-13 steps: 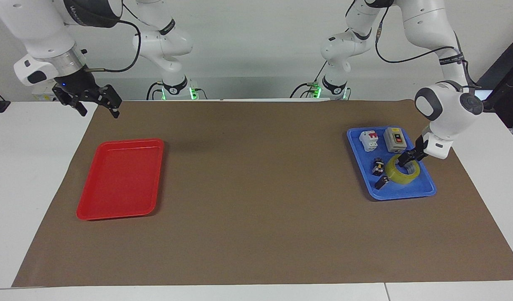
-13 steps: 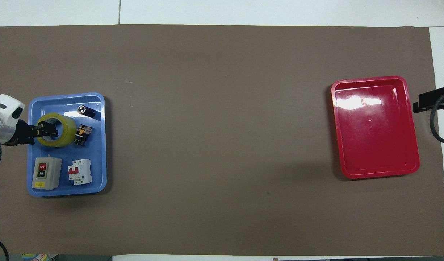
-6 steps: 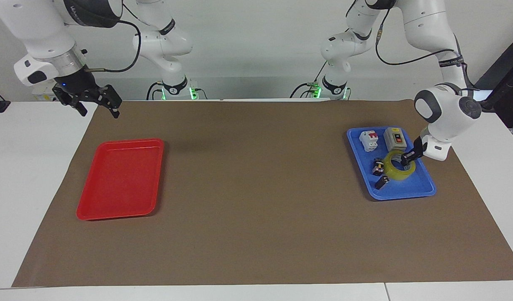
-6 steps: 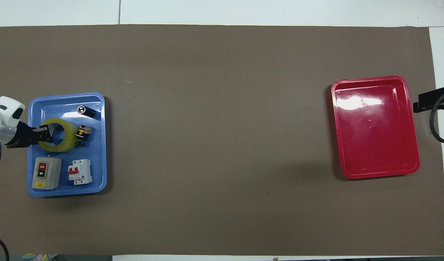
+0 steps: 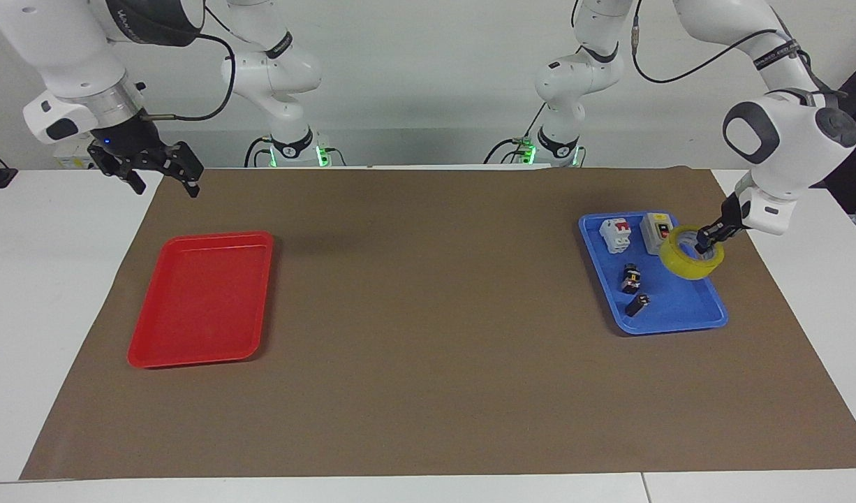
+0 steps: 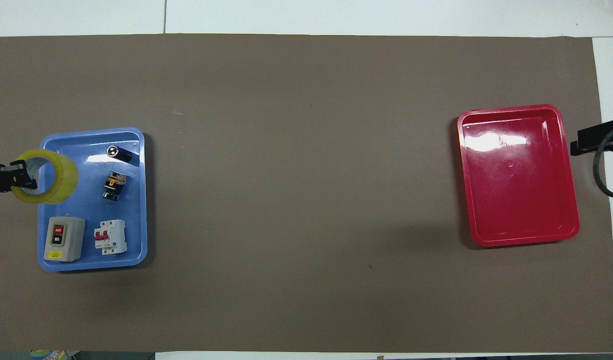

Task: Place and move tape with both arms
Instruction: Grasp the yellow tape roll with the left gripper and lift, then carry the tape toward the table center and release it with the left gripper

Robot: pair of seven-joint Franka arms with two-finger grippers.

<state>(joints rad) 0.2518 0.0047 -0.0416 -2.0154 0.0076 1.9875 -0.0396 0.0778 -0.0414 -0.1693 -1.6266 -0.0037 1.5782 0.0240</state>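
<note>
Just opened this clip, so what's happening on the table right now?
The left pincer grips the yellow tape roll by its wall, one finger inside the hole, and holds it in the air over the blue tray. In that tray lie a grey switch box, a white breaker and two small dark parts. The right pincer waits, open, above the table by the red tray, which has nothing in it.

The tape (image 5: 692, 253), a translucent yellow roll with a wide hole and pale core, is held tilted in the air by its wall in the left gripper (image 5: 704, 244). It is positioned over the blue tray's (image 5: 669, 316) edge.
</note>
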